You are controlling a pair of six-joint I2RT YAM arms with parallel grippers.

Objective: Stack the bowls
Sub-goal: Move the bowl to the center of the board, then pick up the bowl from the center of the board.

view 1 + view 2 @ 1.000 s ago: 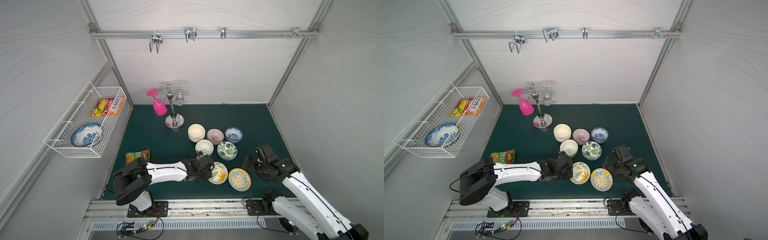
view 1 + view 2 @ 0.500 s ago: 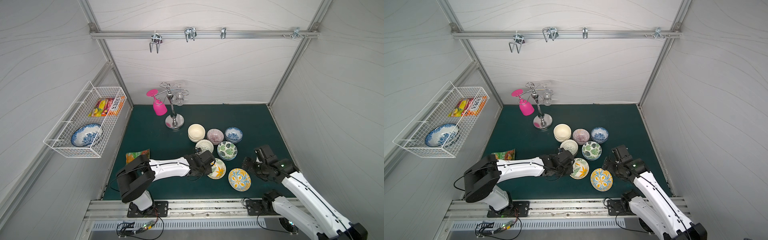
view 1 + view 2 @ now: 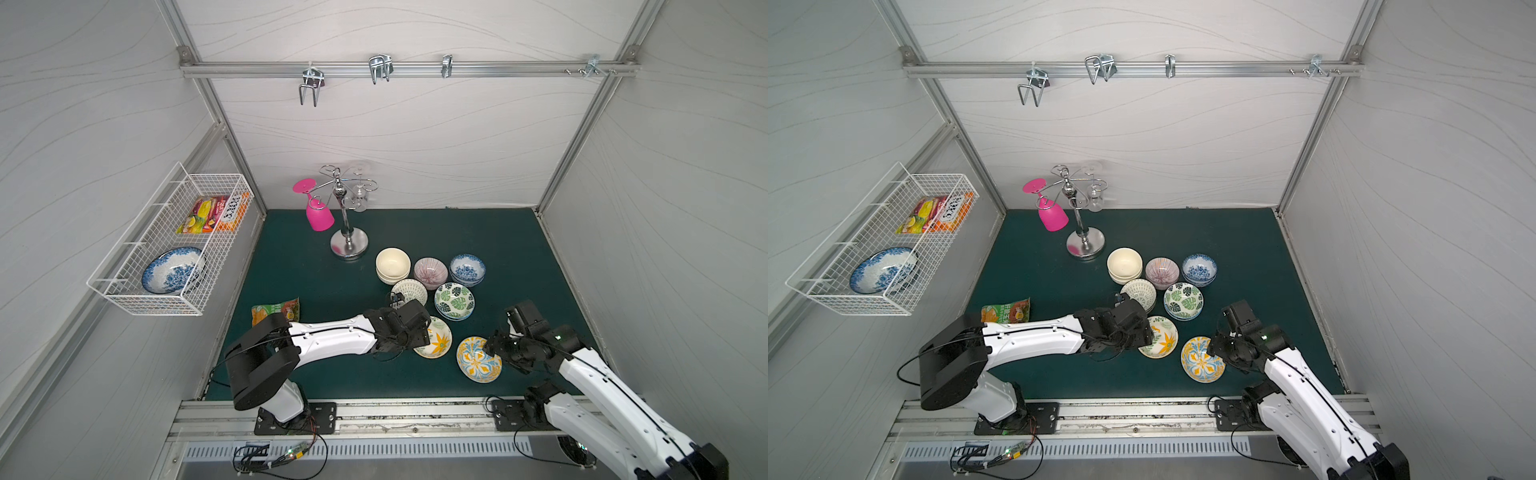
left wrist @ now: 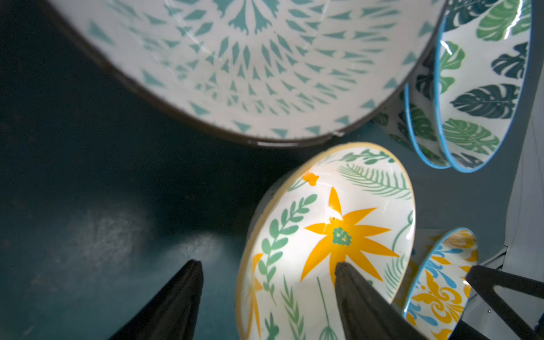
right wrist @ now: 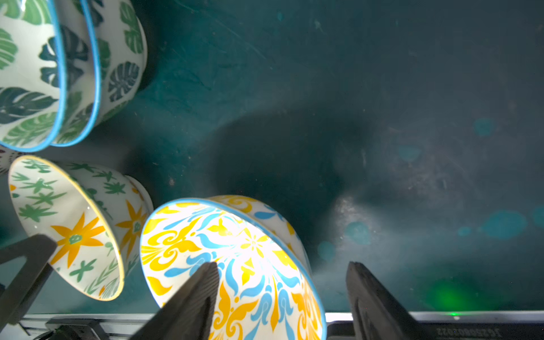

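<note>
Two grippers, jaws apart, are straddling bowl rims without clamping: left gripper (image 4: pixel 266 263) the flower bowl (image 4: pixel 294 235), right gripper (image 5: pixel 282 263) the swirl bowl (image 5: pixel 220 235). Likely stiff, slippery, breakable ceramic; pinching rims suits.

Your mat (image 3: pixel 498 232) is dark teal-green. You have 7 bowl designs. The cream bowl (image 3: pixel 392 262) is plain. The pink-striped bowl (image 3: pixel 430 271) is white with fine pink lines. The blue-and-white bowl (image 3: pixel 467 268) has blue flowers on white. The triangle bowl (image 3: pixel 411 289) is white with small teal triangles and a dark rim. The leaf bowl (image 3: pixel 454 300) is white with light and dark green leaves and a blue rim. The star-flower bowl (image 3: pixel 438 343) is white with an orange-yellow star bloom, green fern sprigs and a yellow rim. The scroll bowl (image 3: pixel 478 360) is white with yellow and blue scrolls and a blue rim.
</note>
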